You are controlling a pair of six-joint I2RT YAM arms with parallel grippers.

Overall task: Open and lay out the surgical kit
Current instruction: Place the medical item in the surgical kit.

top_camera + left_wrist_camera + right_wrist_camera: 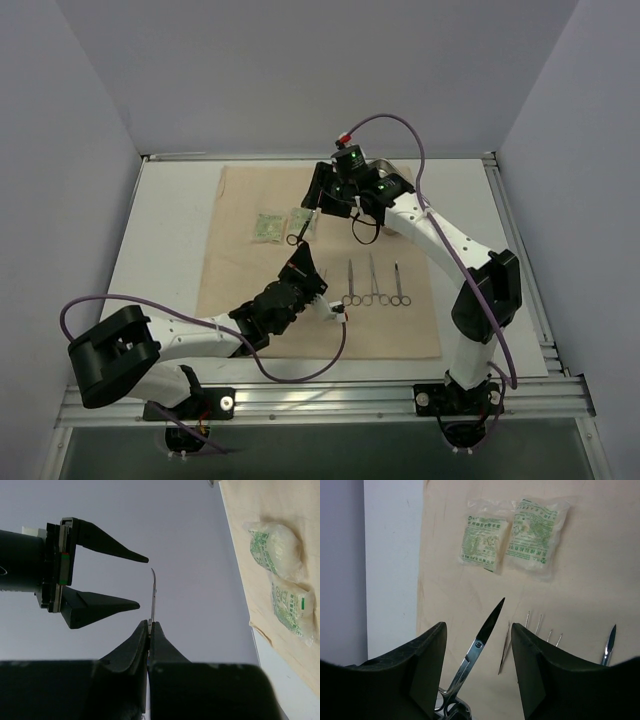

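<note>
The beige cloth wrap (250, 290) lies spread flat on the table. A pair of steel scissors (470, 657) is raised above it, with my left gripper (150, 624) shut on it near the handles. The thin blade (153, 592) sticks up past the left fingertips. My right gripper (478, 627) is open and straddles the blade, with a gap on each side. In the top view both grippers meet over the cloth's upper middle (303, 228). Two green-printed packets (482, 542) (535, 530) lie side by side on the cloth.
Three scissor-handled instruments (375, 285) lie in a row on the cloth right of the left arm. Thin tweezers (505, 652) lie under the right gripper. White table (170, 230) borders the cloth on the left, and grey walls enclose the workspace.
</note>
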